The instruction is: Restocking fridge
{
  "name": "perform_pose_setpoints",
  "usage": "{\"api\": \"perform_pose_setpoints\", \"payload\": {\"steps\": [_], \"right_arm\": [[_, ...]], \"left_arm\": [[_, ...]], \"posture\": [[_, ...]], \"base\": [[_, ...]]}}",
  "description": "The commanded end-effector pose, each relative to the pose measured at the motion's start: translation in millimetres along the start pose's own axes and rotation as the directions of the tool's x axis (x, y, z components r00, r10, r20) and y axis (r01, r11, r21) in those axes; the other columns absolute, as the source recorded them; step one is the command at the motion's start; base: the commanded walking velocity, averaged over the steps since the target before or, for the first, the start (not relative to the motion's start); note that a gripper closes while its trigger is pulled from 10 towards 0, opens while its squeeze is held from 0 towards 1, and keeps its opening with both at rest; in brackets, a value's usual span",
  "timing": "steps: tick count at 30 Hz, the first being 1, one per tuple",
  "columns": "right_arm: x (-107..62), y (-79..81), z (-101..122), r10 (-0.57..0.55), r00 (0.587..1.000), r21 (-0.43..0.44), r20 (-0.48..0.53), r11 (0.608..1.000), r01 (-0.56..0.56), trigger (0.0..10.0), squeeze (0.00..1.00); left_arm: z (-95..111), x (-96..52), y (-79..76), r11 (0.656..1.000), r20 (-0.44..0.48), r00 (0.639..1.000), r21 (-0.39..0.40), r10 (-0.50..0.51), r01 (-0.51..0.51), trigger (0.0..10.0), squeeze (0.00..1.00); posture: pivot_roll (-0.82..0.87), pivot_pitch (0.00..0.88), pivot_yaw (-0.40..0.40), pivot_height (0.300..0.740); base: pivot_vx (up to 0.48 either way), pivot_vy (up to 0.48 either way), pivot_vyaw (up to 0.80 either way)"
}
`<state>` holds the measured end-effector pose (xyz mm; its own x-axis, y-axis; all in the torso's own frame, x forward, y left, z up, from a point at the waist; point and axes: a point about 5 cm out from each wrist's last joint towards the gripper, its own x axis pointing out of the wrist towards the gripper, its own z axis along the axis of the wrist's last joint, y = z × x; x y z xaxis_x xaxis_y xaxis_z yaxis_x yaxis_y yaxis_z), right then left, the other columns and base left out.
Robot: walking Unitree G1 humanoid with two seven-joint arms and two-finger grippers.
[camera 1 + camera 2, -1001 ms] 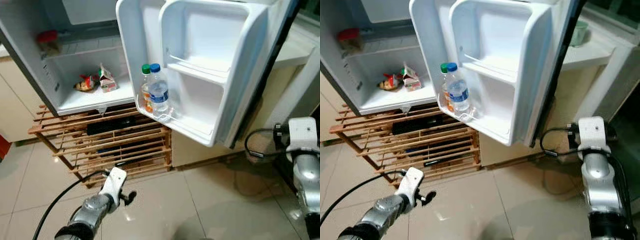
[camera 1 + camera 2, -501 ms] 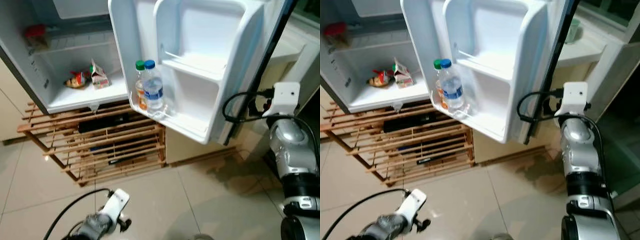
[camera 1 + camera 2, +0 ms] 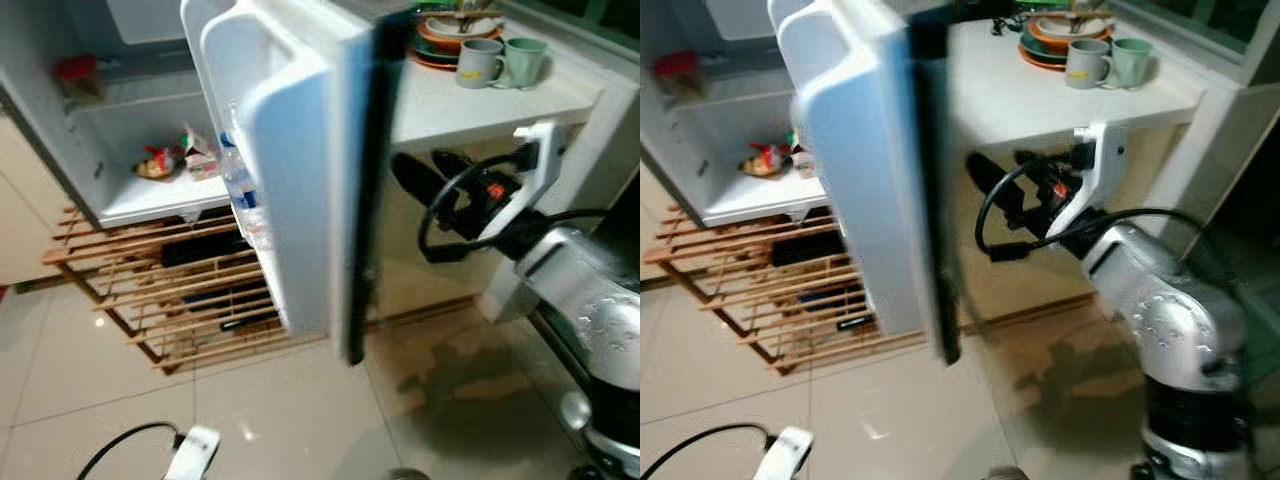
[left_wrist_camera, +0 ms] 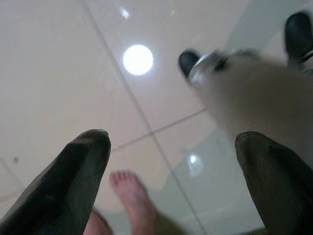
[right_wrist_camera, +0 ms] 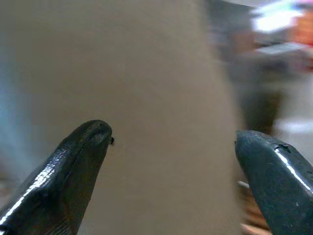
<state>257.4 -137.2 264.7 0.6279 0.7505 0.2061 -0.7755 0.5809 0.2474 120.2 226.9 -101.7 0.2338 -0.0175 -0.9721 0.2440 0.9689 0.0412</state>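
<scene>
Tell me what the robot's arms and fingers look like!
The right arm is a chunky, shiny silver tube with a white block near the wrist, a small red light there, and a black cable looping beside it. The left arm's white wrist block trails a black cable too. Each gripper has two long, shiny black fingers with rounded tips.

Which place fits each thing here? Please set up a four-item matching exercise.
Things:
1. grey mug
2. clear plastic water bottle
3. wooden slatted rack
4. left gripper

Places:
A. in the fridge door's lower shelf
B. low over the tiled floor
C. on the white counter, beside a green mug
D. under the open fridge

Pairs: 1-C, 2-A, 3-D, 4-B
</scene>
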Motion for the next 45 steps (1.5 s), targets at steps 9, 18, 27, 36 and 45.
{"api": "perform_pose_setpoints", "payload": {"steps": [9,18,27,36,45], "right_arm": [[-6.3,13.1,-5,0.07,0.997,0.123,0.01,0.99,-0.071,10.0,0.0],[-25.0,-29.8,-51,-0.206,0.967,0.147,-0.148,0.963,0.228,10.0,0.0],[-20.8,-33.2,-87,-0.247,0.928,0.09,-0.28,0.955,0.282,10.0,0.0],[-23.0,-41.9,-102,-0.291,0.901,0.032,-0.322,0.948,0.318,10.0,0.01],[-14.4,-43.6,-116,-0.352,0.879,-0.074,-0.321,0.935,0.347,10.0,0.03]], "left_arm": [[16,1.4,-5.3,1.0,0.077,0.997,-0.004,0.026,-0.026,10.0,0.0],[43,1.3,-16.8,0.992,0.164,0.986,0.13,-0.031,0.01,10.0,0.0],[43,-2.3,-11.9,0.974,0.247,0.966,0.226,-0.082,0.025,10.0,0.0],[109,-19.7,-31.4,0.921,0.55,0.811,0.388,-0.199,-0.037,10.0,0.0],[288,-155.4,-36.7,0.985,0.979,0.181,0.113,-0.089,-0.127,10.0,0.0]], "posture": [[-0.28,0.0,0.074,0.74],[-0.27,0.0,0.077,0.74],[-0.25,0.0,0.064,0.74],[-0.26,0.0,0.068,0.74],[-0.26,0.0,0.077,0.74]], "base": [[0.0,0.0,0.0],[0.0,0.0,0.0],[0.0,0.0,0.0],[0.0,0.0,0.0],[0.063,0.086,0.74]]}}
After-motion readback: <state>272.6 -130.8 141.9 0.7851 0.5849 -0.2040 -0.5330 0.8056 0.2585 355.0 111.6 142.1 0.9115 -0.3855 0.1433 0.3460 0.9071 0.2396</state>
